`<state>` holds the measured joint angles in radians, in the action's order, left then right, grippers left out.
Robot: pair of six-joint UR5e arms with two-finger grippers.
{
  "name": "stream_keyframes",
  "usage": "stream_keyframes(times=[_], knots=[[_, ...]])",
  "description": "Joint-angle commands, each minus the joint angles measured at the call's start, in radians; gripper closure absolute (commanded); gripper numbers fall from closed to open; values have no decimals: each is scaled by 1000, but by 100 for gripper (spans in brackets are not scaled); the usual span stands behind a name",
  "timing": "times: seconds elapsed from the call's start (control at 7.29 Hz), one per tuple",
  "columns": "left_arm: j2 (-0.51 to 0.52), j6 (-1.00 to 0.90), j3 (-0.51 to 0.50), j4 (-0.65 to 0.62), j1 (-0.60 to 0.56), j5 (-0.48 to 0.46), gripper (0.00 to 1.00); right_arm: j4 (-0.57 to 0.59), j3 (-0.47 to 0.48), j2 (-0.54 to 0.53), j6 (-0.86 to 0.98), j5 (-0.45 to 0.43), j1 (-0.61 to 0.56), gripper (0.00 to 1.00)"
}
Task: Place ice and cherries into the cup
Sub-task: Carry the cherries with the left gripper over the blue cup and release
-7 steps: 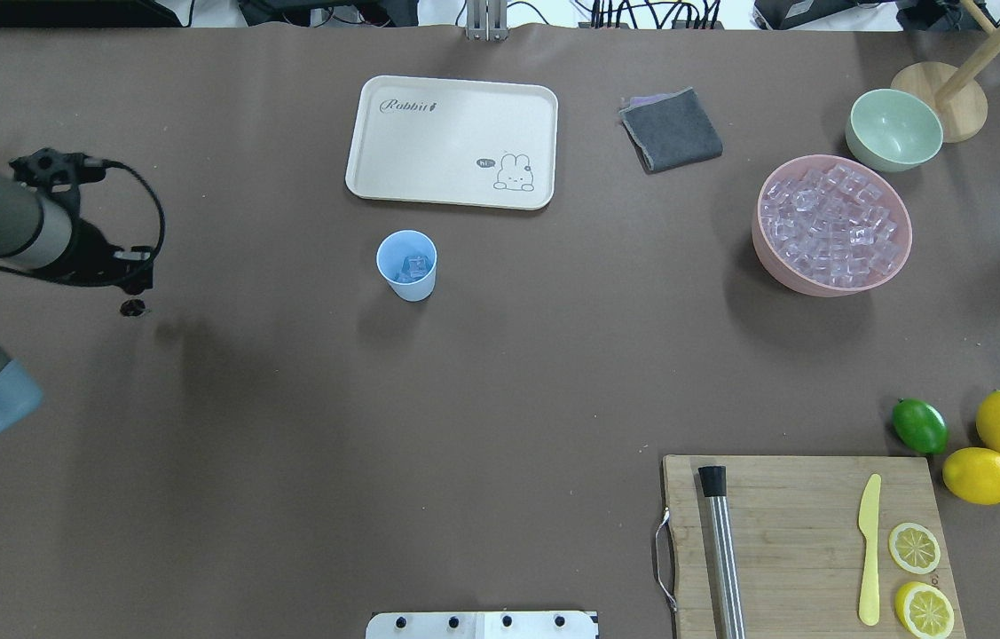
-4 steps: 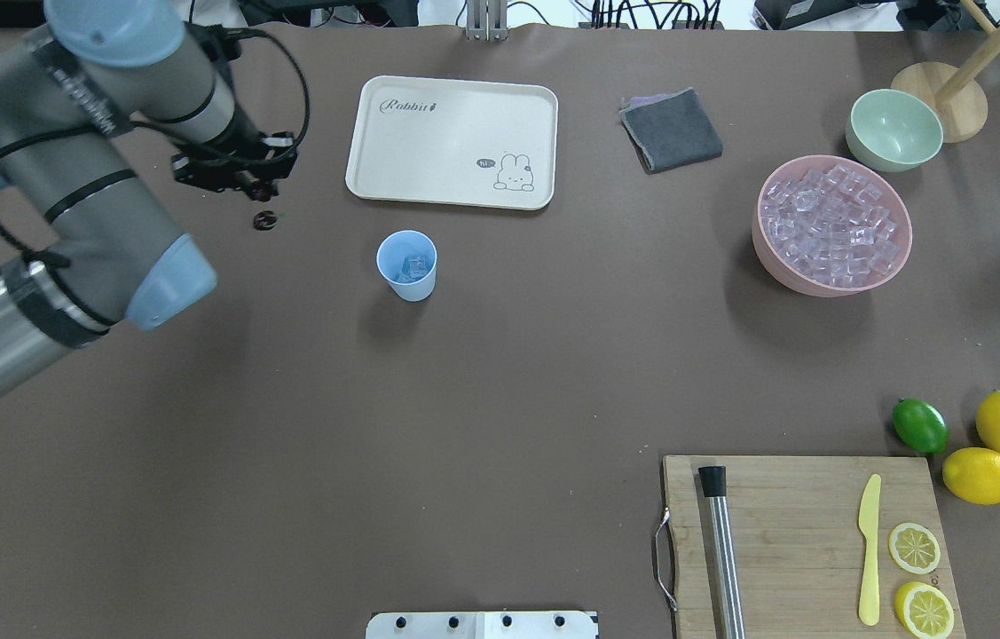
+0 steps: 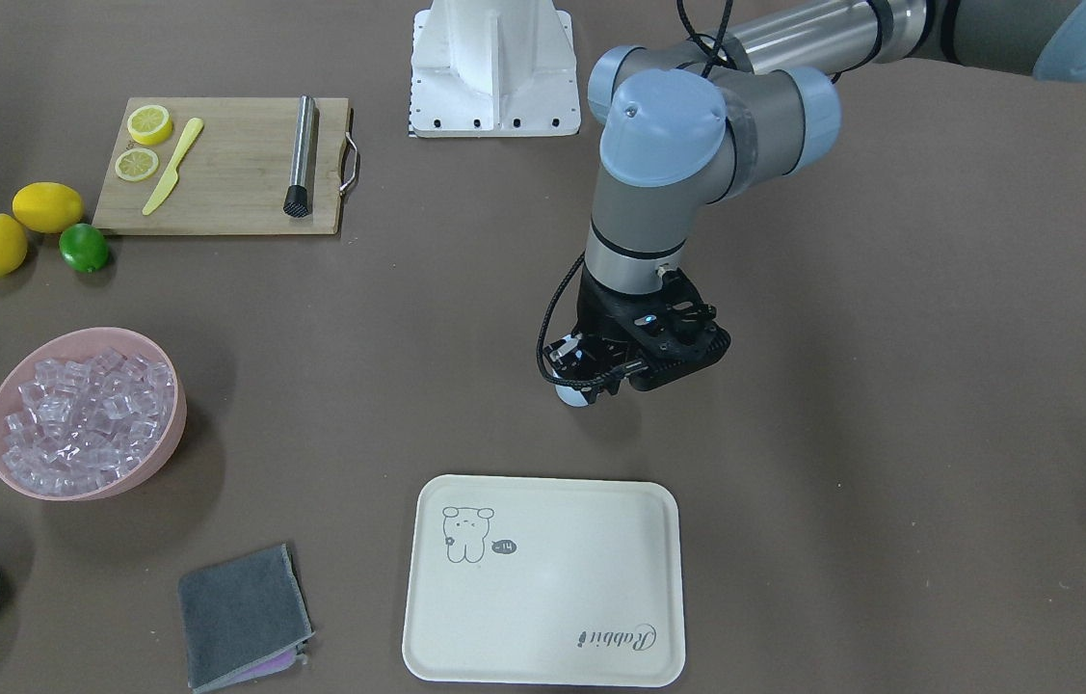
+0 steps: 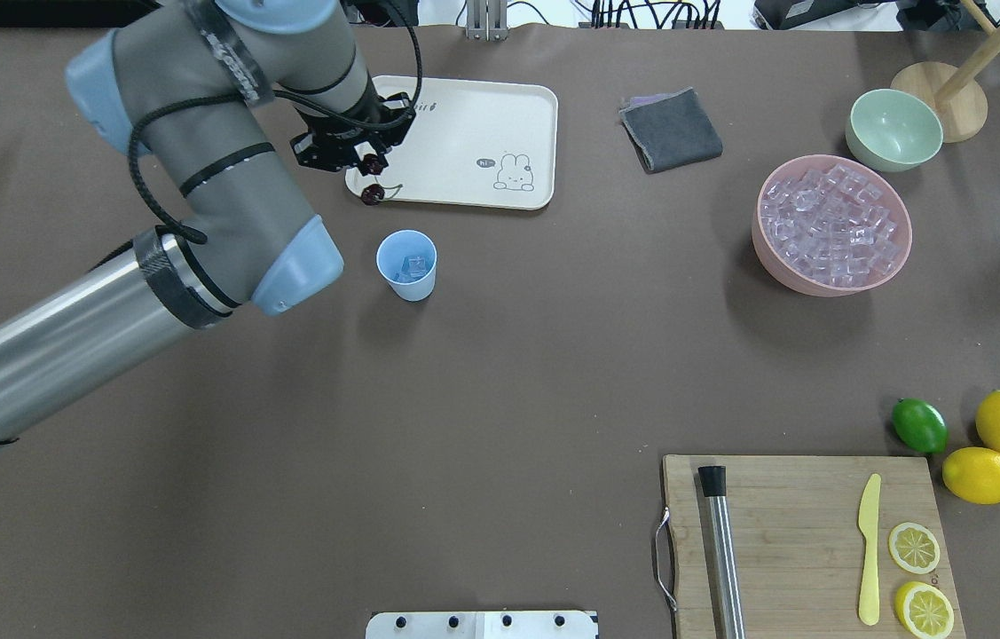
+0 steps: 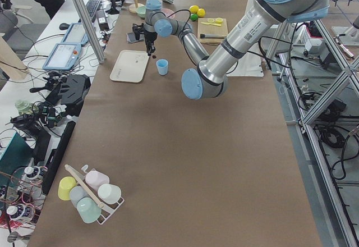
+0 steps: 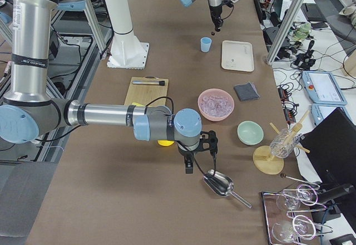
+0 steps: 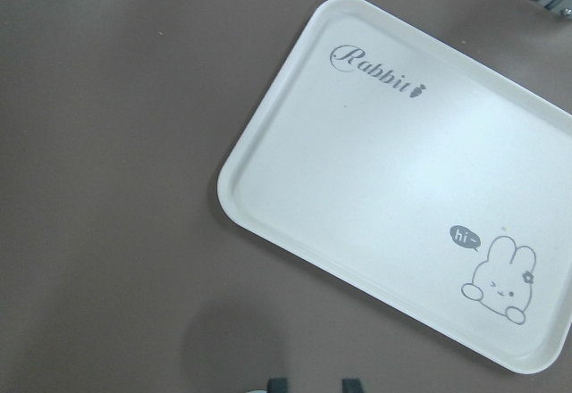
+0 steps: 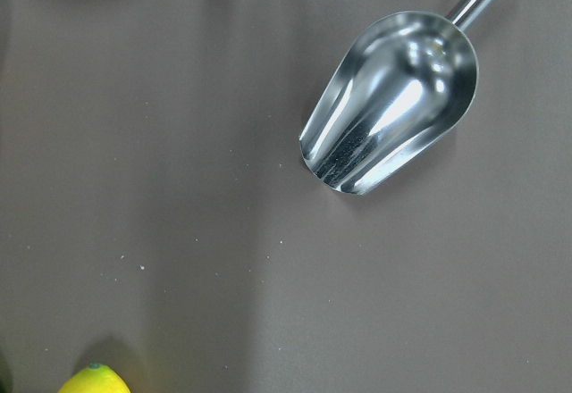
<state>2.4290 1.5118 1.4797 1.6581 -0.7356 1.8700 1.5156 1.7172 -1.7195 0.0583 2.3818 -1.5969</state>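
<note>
The left gripper point(image 4: 369, 164) is pointed downward, its jaws pinched narrowly on the thin stems of the cherries point(image 4: 370, 193), so that the two dark fruits dangle freely below rather than being squeezed. They are held high above the counter point(image 4: 500, 373), close to the light blue cup point(image 4: 406, 266); whether they hang squarely over its mouth cannot be told. The cup is stood upright and open, with a few cubes of ice point(image 4: 415, 264) already in it, so the cherries are judged to be the remaining addition. A cream tray point(image 4: 464, 124) is set just beyond. Well apart, more ice is heaped in a pink bowl point(image 4: 783, 271). The right gripper point(image 6: 199, 150) is held over a metal scoop point(image 8: 393, 107); how its jaws stand cannot be told.
</note>
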Motion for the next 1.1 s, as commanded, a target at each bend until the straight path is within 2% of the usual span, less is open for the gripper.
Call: stream_keyframes(times=[0.0,0.55,0.69,0.82,0.96], knots=[[-19,18,-10,71,19,-18,69,0,-1,-2,1,-1,0,0],[-76,22,63,63,21,-14,65,0,-7,-3,2,-1,0,0],[-83,25,77,63,42,-18,39,0,-4,-3,2,-1,0,0],[-84,36,80,63,48,-20,3,0,-7,1,2,-3,0,0],[-97,53,86,63,54,-20,2,0,-7,3,2,-1,0,0]])
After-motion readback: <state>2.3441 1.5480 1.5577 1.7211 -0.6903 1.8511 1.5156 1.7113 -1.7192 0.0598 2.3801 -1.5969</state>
